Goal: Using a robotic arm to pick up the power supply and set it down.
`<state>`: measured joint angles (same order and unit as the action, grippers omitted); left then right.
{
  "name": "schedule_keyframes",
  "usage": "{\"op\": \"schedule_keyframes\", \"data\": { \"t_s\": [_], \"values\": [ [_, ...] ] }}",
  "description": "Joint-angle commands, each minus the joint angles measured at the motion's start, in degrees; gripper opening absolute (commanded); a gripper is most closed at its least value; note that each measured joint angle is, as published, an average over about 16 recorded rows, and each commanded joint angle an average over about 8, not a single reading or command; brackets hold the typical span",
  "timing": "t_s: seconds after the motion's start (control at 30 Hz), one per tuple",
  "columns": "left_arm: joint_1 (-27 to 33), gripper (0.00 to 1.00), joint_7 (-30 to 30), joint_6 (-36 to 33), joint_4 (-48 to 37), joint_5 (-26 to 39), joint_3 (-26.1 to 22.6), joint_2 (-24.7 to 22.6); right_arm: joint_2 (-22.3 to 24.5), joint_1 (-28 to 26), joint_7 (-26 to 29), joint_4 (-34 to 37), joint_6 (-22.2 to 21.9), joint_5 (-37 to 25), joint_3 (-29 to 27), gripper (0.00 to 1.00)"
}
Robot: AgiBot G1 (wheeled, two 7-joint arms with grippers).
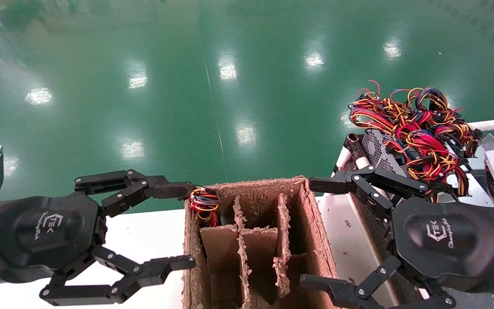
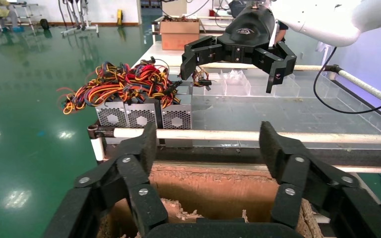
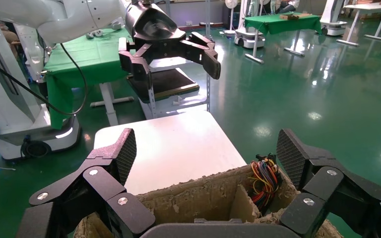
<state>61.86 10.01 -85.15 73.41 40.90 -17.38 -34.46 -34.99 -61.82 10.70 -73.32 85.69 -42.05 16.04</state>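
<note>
At the bench's near edge, a divided cardboard box (image 1: 255, 240) sits between two empty hands: the left hand (image 1: 178, 225), partly closed, at its left wall, the right hand (image 1: 320, 234), wide open, at its right. The power supply (image 1: 204, 206) stands in the box's far-left compartment. Risk: fingers could snag its coiled wires or crush a divider. Farther right, spare supplies (image 1: 384, 154) sit under tangled wires (image 1: 414, 128).

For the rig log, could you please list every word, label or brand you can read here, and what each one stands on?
"TEK": on the black back of the left gripper, with a small script line beside it too fine to read.
"TEK": on the black back of the right gripper, again with unreadable script beside it.
Nothing readable on the cardboard box or the power supplies.
</note>
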Motion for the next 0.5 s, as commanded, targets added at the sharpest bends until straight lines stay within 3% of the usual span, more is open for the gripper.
{"op": "schedule_keyframes", "data": {
  "t_s": [0.03, 0.5],
  "values": [
    [0.0, 0.0, 0.0, 0.0, 0.0, 0.0, 0.0, 0.0, 0.0, 0.0, 0.0, 0.0, 0.0, 0.0, 0.0, 1.0],
    [0.0, 0.0, 0.0, 0.0, 0.0, 0.0, 0.0, 0.0, 0.0, 0.0, 0.0, 0.0, 0.0, 0.0, 0.0, 1.0]
  ]
}}
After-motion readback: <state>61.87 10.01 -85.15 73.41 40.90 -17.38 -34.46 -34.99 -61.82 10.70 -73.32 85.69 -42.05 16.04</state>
